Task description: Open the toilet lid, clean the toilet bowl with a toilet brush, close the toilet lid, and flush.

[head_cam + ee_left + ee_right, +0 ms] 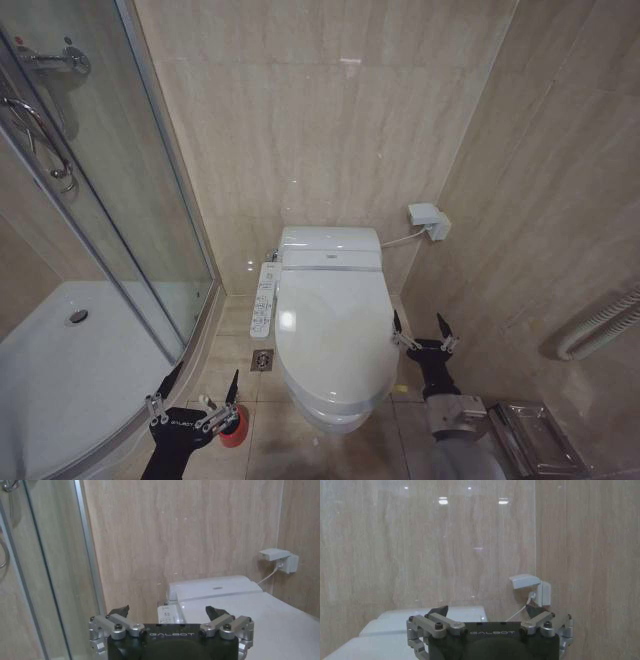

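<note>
The toilet lid (330, 330) is glossy white and lies shut over the toilet bowl (335, 418), so only the bowl's ceramic front shows below it. My right gripper (418, 320) hangs open just off the lid's right edge, apart from it. A small yellowish tab (400, 388) shows at that edge. Down by the floor left of the toilet, my left gripper (208, 372) is open above a red cup holder (236, 425). The toilet brush is hidden behind that gripper. In the wrist views the left gripper (167, 610) and the right gripper (487, 609) are both open and hold nothing.
A glass shower enclosure (120, 230) with a white tray (60, 380) fills the left. A control panel (264, 298) sits along the seat's left side, with a floor drain (262, 360) below it. A wall power box (428, 220), a ribbed white hose and a metal tray (535, 435) are on the right.
</note>
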Robot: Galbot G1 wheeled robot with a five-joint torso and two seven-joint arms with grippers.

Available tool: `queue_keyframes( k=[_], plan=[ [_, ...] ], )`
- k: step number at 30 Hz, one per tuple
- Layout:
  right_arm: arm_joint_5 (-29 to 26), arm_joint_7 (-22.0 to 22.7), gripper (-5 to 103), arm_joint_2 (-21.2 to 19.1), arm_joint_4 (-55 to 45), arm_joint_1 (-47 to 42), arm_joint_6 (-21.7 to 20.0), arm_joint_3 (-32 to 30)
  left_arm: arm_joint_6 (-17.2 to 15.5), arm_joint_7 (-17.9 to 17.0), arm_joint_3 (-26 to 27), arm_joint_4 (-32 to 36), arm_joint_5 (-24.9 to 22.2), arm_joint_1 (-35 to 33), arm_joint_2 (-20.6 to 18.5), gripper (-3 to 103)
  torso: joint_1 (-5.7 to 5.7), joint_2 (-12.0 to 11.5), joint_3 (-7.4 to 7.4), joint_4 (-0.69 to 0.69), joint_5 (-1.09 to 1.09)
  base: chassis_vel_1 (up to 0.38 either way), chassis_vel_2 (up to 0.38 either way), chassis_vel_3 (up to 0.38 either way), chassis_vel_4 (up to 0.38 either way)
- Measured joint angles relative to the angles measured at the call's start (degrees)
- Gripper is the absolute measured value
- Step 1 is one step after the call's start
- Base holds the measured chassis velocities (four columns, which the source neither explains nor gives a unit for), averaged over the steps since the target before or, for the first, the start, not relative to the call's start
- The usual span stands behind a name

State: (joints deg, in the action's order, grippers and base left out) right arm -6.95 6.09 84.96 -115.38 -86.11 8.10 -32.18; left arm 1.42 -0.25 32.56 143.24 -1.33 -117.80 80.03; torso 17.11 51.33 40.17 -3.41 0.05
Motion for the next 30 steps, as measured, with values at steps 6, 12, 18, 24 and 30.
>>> queue_keyframes(
  k=[6, 12, 18, 24, 30],
  plan=[
    [2.1, -0.2, 100, 0.2, 2.4, 1.1, 0.9, 0.4, 0.0, 0.0, 0.0, 0.0, 0.0, 0.0, 0.0, 99, 0.00, 0.0, 0.00, 0.00, 0.00, 0.000, 0.000, 0.000, 0.000],
    [2.9, 0.0, 100, 1.0, 3.4, 1.7, 1.6, 0.5, 0.0, 0.0, 0.0, 0.0, 0.0, 0.0, 0.0, 99, 0.00, 0.0, 0.00, 0.00, 0.00, 0.000, 0.000, 0.000, 0.000],
    [2.6, -0.7, 100, 0.6, 0.7, 1.6, 0.0, 0.4, 0.0, 0.0, 0.0, 0.0, 0.0, 0.0, 0.0, 99, 0.00, 0.0, -0.01, 0.00, 0.00, 0.000, 0.000, 0.000, 0.000],
    [1.6, -0.7, 100, -0.2, -4.3, 0.7, -3.7, 0.7, 0.0, 0.0, 0.0, 0.0, 0.0, 0.0, 0.0, 99, 0.00, 0.0, -0.01, 0.00, -0.01, 0.000, 0.000, 0.000, 0.000],
    [1.5, -0.4, 100, -0.7, -7.6, -3.0, -3.9, -0.1, 0.0, 0.0, 0.0, 0.0, 0.0, 0.0, 0.0, 99, 0.00, 0.0, -0.01, 0.00, 0.00, 0.000, 0.000, 0.000, 0.000]
  ],
)
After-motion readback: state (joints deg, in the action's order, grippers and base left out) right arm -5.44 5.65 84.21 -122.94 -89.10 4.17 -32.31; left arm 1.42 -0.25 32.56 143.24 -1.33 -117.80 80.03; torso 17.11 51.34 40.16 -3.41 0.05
